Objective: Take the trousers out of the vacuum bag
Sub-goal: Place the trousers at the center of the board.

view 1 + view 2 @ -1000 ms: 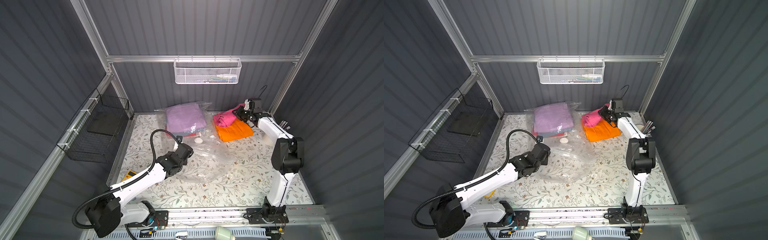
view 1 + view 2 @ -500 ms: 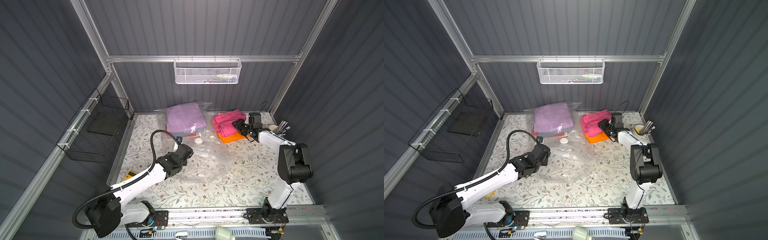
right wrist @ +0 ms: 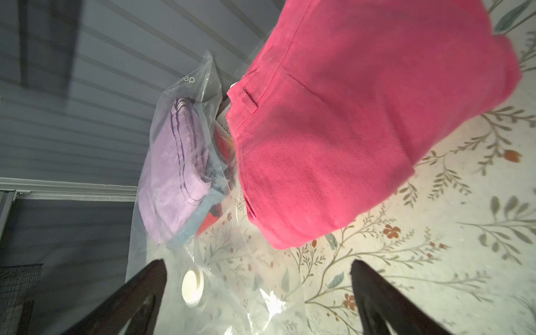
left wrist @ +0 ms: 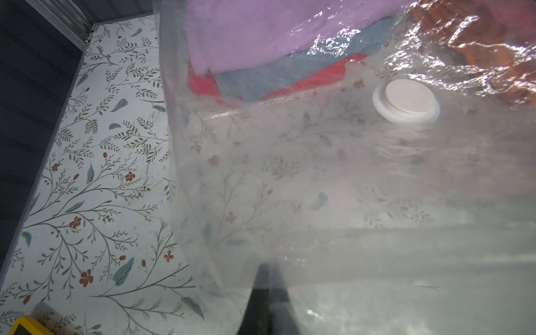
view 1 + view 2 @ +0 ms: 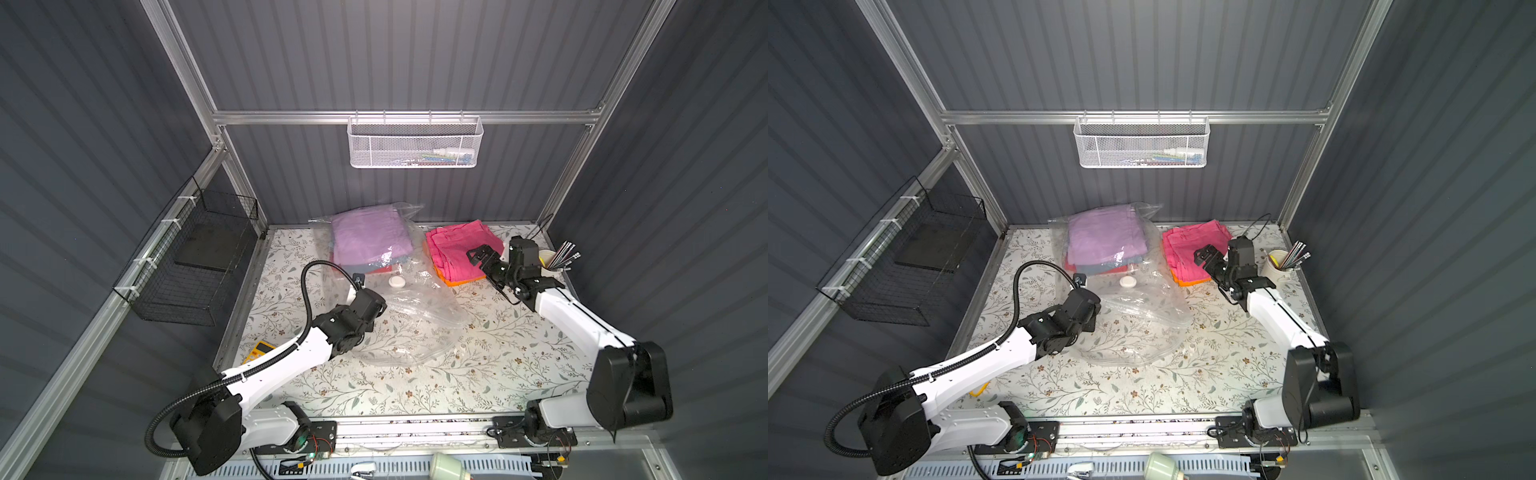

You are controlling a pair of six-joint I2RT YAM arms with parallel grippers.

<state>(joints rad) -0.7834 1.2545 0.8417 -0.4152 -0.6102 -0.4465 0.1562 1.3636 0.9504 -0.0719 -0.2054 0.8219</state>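
Observation:
The see-through vacuum bag lies across the middle of the table, its white valve disc facing up. Inside, at the far end, lilac trousers top a stack over light blue trousers and red trousers. Outside, to the right, hot pink trousers lie folded on orange trousers. My left gripper is shut on the bag's near film. My right gripper hangs open and empty just off the pink trousers' near edge.
A cup of pens stands at the right edge, close behind my right wrist. A yellow device lies at the front left. A black wire basket hangs on the left wall and a white mesh basket on the back wall.
My right gripper brought the hot pink trousers down onto the orange ones, opened, and drew back toward the front. The left arm has not moved.

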